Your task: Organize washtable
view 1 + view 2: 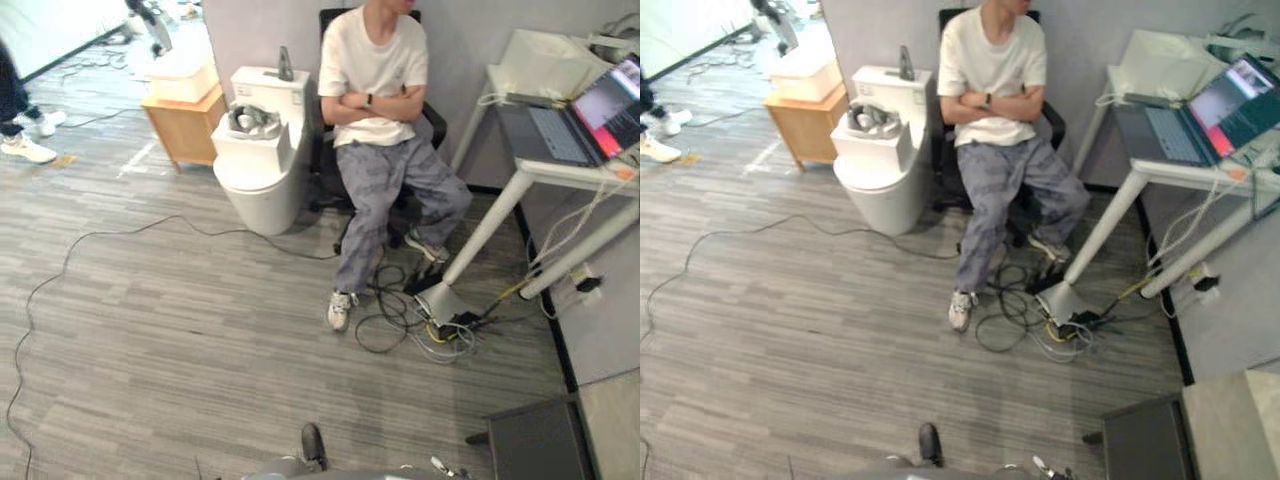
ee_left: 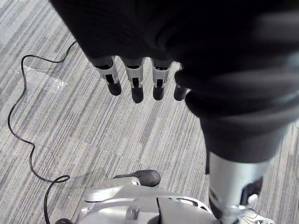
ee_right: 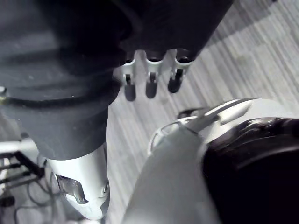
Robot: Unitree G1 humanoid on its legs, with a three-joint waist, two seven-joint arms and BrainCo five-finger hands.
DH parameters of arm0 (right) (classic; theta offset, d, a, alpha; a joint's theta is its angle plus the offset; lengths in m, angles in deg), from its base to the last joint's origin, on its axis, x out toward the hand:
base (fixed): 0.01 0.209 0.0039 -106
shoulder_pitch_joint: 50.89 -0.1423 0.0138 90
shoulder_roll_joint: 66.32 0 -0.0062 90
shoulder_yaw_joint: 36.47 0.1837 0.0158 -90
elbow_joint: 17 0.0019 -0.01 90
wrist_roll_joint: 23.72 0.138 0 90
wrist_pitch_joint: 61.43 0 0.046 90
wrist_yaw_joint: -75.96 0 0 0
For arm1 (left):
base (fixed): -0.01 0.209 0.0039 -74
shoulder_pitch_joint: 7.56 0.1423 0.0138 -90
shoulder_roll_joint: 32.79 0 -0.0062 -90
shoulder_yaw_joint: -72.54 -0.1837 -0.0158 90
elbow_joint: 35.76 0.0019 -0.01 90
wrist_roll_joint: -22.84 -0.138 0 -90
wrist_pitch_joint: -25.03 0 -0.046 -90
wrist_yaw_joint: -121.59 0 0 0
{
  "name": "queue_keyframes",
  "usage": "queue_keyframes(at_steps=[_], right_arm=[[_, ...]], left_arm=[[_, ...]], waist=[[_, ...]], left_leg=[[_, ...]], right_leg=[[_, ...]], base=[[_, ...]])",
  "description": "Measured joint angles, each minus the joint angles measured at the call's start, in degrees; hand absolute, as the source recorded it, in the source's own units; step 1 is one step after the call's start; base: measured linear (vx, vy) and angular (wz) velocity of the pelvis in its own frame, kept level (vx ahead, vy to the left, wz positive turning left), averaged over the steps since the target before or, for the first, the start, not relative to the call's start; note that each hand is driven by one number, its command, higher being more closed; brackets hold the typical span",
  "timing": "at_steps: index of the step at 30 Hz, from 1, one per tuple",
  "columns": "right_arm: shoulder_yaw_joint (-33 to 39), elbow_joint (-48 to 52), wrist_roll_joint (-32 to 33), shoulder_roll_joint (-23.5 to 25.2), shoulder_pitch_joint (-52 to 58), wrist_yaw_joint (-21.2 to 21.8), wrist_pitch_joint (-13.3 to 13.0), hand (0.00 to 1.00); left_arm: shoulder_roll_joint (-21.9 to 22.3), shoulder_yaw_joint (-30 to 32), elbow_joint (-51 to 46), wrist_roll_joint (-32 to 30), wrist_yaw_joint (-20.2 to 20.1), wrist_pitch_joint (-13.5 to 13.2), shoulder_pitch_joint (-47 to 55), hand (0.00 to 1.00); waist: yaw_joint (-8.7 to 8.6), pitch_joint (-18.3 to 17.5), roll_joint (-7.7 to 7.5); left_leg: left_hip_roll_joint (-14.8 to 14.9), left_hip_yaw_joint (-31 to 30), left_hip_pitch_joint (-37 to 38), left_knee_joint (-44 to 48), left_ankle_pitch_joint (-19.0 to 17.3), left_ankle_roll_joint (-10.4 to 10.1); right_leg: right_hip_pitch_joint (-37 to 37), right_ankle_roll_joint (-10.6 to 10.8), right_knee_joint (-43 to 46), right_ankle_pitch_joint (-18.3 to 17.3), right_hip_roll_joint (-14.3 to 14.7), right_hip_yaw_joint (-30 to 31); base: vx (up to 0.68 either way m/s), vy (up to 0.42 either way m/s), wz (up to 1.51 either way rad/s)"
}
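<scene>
Across most of what you see lies the grey striped floor. On your right a white-legged worktop runs out of the picture, so you cannot see how far it goes. It carries an open laptop cut by the edge and a white box behind it.

A person sits with arms folded on a black chair, which is mostly hidden behind them, and the top edge cuts them off at the head. Just beside the chair stands a white toilet. A white carton rests on its lid, and you cannot make out the grey things inside. A small dark object stands on the cistern, too small to identify.

Left of the toilet is a wooden cabinet with a pale tub on top. At the lower right corner a dark flat-topped unit and a beige surface are both cut off, and you cannot tell whether either is the washtable.

Cables tangle at the worktop's foot. Another person's shoes show at the left edge.

Your left robot hand hangs over the floor with relaxed fingers, holding nothing. Your right robot hand hangs the same way, also empty.
</scene>
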Motion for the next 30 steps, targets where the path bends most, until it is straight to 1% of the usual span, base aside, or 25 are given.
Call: queue_keyframes(at_steps=[1, 3, 4, 5, 6, 7, 10, 11, 12, 13, 15, 16, 17, 19, 20, 21, 22, 23, 24, 25, 26, 27, 28, 29, 30], right_arm=[[-0.08, 0.09, 0.05, 0.48, 0.03, 0.0, 0.06, 0.0], [-0.38, -0.04, 0.13, 1.44, 0.2, -0.03, 0.07, 0.0], [-0.37, -0.11, 0.1, 1.5, 0.24, -0.04, 0.07, 0.0], [-0.37, -0.34, -0.01, 1.44, 0.21, -0.02, 0.12, 0.0], [-0.28, -0.5, -0.04, 1.39, 0.2, -0.03, 0.46, 0.0], [-0.28, -1.03, -0.63, 1.24, -0.34, -0.03, 1.17, 0.0], [-0.98, -3.38, -1.77, 0.64, -2.36, 0.1, 1.53, 0.0], [-1.57, -3.59, -2.34, 0.63, -2.57, 0.17, 1.52, 0.0], [-2.93, -3.84, -2.81, 0.54, -2.73, 0.3, 1.41, 0.0], [-3.68, -4.24, -2.88, 0.38, -3.32, 0.3, 1.31, 0.0], [-4.52, -4.68, -2.91, 0.03, -3.61, 0.29, 1.23, 0.0], [-4.45, -4.78, -2.88, -0.11, -3.48, 0.2, 1.06, 0.0], [-4.45, -4.77, -2.89, -0.17, -3.44, 0.19, 0.99, 0.0], [-4.09, -4.79, -2.73, -0.12, -3.38, 0.13, 0.77, 0.0], [-4.18, -4.83, -2.88, -0.32, -3.48, 0.12, 0.75, 0.0], [-4.17, -4.92, -2.89, -0.7, -3.46, 0.13, 0.74, 0.0], [-4.2, -4.98, -2.94, -0.92, -3.53, 0.17, 0.75, 0.0], [-4.11, -5.14, -2.95, -1.05, -3.67, 0.19, 0.75, 0.0], [-3.98, -5.3, -2.92, -1.12, -3.74, 0.22, 0.7, 0.0], [-3.92, -5.3, -2.92, -1.25, -3.77, 0.25, 0.64, 0.0], [-3.79, -5.32, -2.92, -1.58, -3.85, 0.29, 0.64, 0.0], [-2.61, -5.16, -2.9, -1.92, -4.08, 0.29, 0.61, 0.0], [-2.06, -4.89, -2.95, -2.24, -4.38, 0.29, 0.64, 0.0], [-1.52, -5.03, -2.93, -2.27, -4.68, 0.12, 0.96, 0.0], [-1.52, -5.55, -2.95, -1.29, -4.55, 0.19, 1.15, 0.0]], left_arm=[[-0.36, -0.17, 0.03, -0.16, -0.03, 0.03, -0.2, 0.0], [-1.23, -0.26, 0.26, -1.3, -0.35, 0.04, -0.52, 0.0], [-1.27, -0.23, 0.42, -1.62, -0.44, 0.11, -0.68, 0.0], [-1.31, -0.03, 0.48, -1.62, -0.81, 0.09, -0.68, 0.0], [-1.31, 0.49, 0.71, -1.62, -1.16, 0.14, -0.6, 0.0], [-1.33, 1.18, 0.6, -1.28, -1.27, 0.13, -0.15, 0.0], [-1.35, 3.83, 0.52, 2.01, -1.33, 0.16, 1.48, 0.0], [-1.46, 4.16, 0.53, 2.91, -1.43, 0.18, 1.66, 0.0], [-1.51, 4.97, 0.54, 4.49, -1.45, 0.2, 1.63, 0.0], [-1.27, 5.41, 0.52, 5.89, -1.4, 0.21, 1.55, 0.0], [-0.97, 5.43, 0.42, 7.23, -1.35, 0.19, 1.3, 0.0], [-0.75, 5.51, 0.03, 8.14, -1.31, 0.14, 1.3, 0.0], [-0.68, 5.53, -0.13, 8.31, -1.29, 0.1, 1.31, 0.0], [-0.59, 5.51, -0.41, 10.13, -1.27, 0.07, 1.0, 0.0], [-0.39, 5.55, -0.49, 10.69, -1.26, -0.04, 0.94, 0.0], [0.18, 6.1, -0.49, 11.79, -1.24, -0.13, 0.97, 0.0], [0.44, 6.57, -0.5, 12.11, -1.27, -0.12, 1.05, 0.0], [0.92, 7.94, -0.51, 12.68, -1.26, -0.17, 1.31, 0.0], [1.15, 8.22, -0.51, 13.26, -1.31, -0.18, 1.49, 0.0], [1.27, 8.21, -0.49, 13.37, -1.32, -0.18, 1.55, 0.0], [1.58, 8.23, -0.48, 13.62, -1.34, -0.17, 1.6, 0.0], [2.11, 8.28, -0.45, 13.57, -1.35, -0.15, 1.58, 0.0], [2.41, 8.35, -0.54, 13.41, -1.34, -0.15, 1.55, 0.0], [1.79, 8.15, -0.62, 11.89, -1.51, -0.14, 1.42, 0.0], [0.8, 7.89, -0.67, 10.71, -1.95, -0.15, 1.07, 0.0]], waist=[[0.03, -0.03, -0.49], [0.31, -0.68, -1.94], [0.31, -0.77, -2.05], [0.4, -1.05, -2.19], [0.4, -1.63, -2.33], [0.7, -2.64, -3.26], [1.07, -3.72, -4.47], [0.99, -3.8, -4.52], [1.09, -4.0, -4.88], [1.3, -3.93, -4.74], [1.39, -3.57, -4.25], [2.13, -3.03, -3.64], [2.15, -2.9, -3.6], [1.64, -2.02, -4.02], [1.64, -1.81, -4.0], [1.68, -1.12, -3.13], [1.76, -1.24, -3.55], [1.78, -1.04, -3.34], [1.71, -0.82, -3.3], [1.7, -0.7, -3.12], [1.67, -0.45, -2.53], [1.52, 0.14, -1.23], [1.76, 0.4, 0.28], [1.84, 0.61, -0.1], [0.57, 0.07, -2.35]], left_leg=[[-0.18, -1.51, -0.38, 0.44, 0.0, -0.02], [-1.09, -7.81, -0.79, 0.99, -0.01, -0.03], [-1.39, -9.28, -1.11, 1.33, -0.02, -0.03], [-2.02, -11.35, -1.78, 1.49, -0.04, -0.05], [-2.42, -12.24, -2.45, 1.48, -0.04, -0.06], [-2.75, -12.26, -2.47, 1.27, 0.45, -0.73], [-3.58, -13.77, -3.68, 2.69, 1.0, -1.67], [-3.75, -14.45, -4.08, 3.36, 0.7, -2.1], [-3.82, -15.8, -5.12, 4.91, 0.17, -2.85], [-3.4, -17.28, -6.28, 7.0, -0.55, -3.86], [-2.26, -18.94, -6.72, 8.87, -0.95, -4.52], [-1.24, -20.56, -7.46, 9.43, -1.11, -5.39], [-0.68, -20.5, -7.44, 9.37, -1.55, -5.6], [2.52, -13.17, -8.8, 10.56, -3.14, -5.59], [3.92, -9.46, -9.77, 12.28, -3.2, -5.51], [6.24, -1.9, -10.96, 16.2, -3.23, -5.47], [7.14, 1.02, -11.09, 18.2, -3.31, -5.43], [8.07, 5.55, -11.2, 22.1, -6.38, -5.94], [8.4, 7.67, -10.87, 25.48, -9.31, -6.23], [8.96, 8.8, -10.63, 27.0, -10.79, -6.28], [10.81, 11.13, -10.08, 29.92, -13.99, -6.9], [13.53, 13.67, -10.27, 32.69, -17.26, -7.24], [13.42, 14.07, -10.69, 32.41, -17.93, -6.62], [10.85, 12.35, -10.53, 28.71, -17.41, -4.34], [7.34, 10.69, -7.85, 20.07, -13.63, -5.55]], right_leg=[[-0.38, 0.42, 0.46, -1.02, 0.82, 3.01], [-2.3, 1.18, -0.25, -2.18, 2.59, 13.17], [-2.47, 1.67, -0.87, -2.31, 3.18, 15.66], [-2.58, 3.03, -3.0, -2.8, 3.92, 20.26], [-2.54, 4.01, -5.18, -2.82, 4.0, 22.33], [-2.0, 5.36, -9.86, -2.57, 2.95, 21.11], [-1.09, 5.14, -16.63, -1.92, 2.4, 16.43], [-0.82, 4.09, -17.73, -1.26, 2.71, 15.2], [-0.61, 1.82, -19.55, 0.19, 3.76, 12.82], [0.22, 1.32, -20.71, 0.33, 4.66, 11.07], [1.32, 0.01, -21.9, 1.18, 6.57, 9.45], [2.11, -0.71, -22.18, 1.6, 8.01, 7.73], [2.49, -1.15, -22.56, 1.84, 8.34, 6.59], [3.36, -2.72, -24.07, 2.45, 8.68, 0.75], [3.4, -2.88, -23.92, 2.47, 8.65, -0.4], [3.4, -3.24, -23.66, 2.52, 8.33, -2.71], [3.38, -3.23, -23.38, 2.53, 7.92, -3.77], [3.28, -2.97, -23.14, 2.69, 6.53, -6.01], [3.23, -2.2, -23.18, 3.14, 5.03, -7.8], [3.19, -1.81, -23.24, 3.37, 4.41, -8.65], [3.18, -1.0, -23.21, 3.84, 3.52, -10.28], [3.19, -0.58, -22.22, 3.89, 3.47, -11.88], [3.18, 0.05, -21.41, 3.48, 4.25, -12.26], [2.16, 0.4, -21.87, 2.55, 4.09, -10.9], [2.19, -0.21, -25.35, 2.84, 4.08, -9.82]], base=[[0.08, -0.003, 1.44], [0.06, -0.037, 1.41], [0.05, -0.063, 1.47], [0.03, -0.063, 1.33], [0.06, -0.111, 1.6], [0.06, -0.109, 1.12], [-0.01, -0.191, 0.75], [-0.05, -0.203, 0.54], [-0.05, -0.264, 0.61], [-0.03, -0.293, 0.65], [-0.07, -0.246, 0.51], [-0.11, -0.184, 0.46], [-0.18, -0.242, 0.71], [-0.18, -0.171, 1.06], [-0.14, -0.09, 1.14], [-0.1, -0.04, 0.8], [-0.11, 0.0, 0.98], [-0.1, 0.051, 0.96], [-0.07, 0.086, 0.94], [-0.06, 0.141, 0.84], [-0.06, 0.212, 0.78], [-0.06, 0.237, 0.72], [-0.07, 0.24, 0.73], [-0.11, 0.177, 0.91], [-0.07, 0.166, 1.4]])
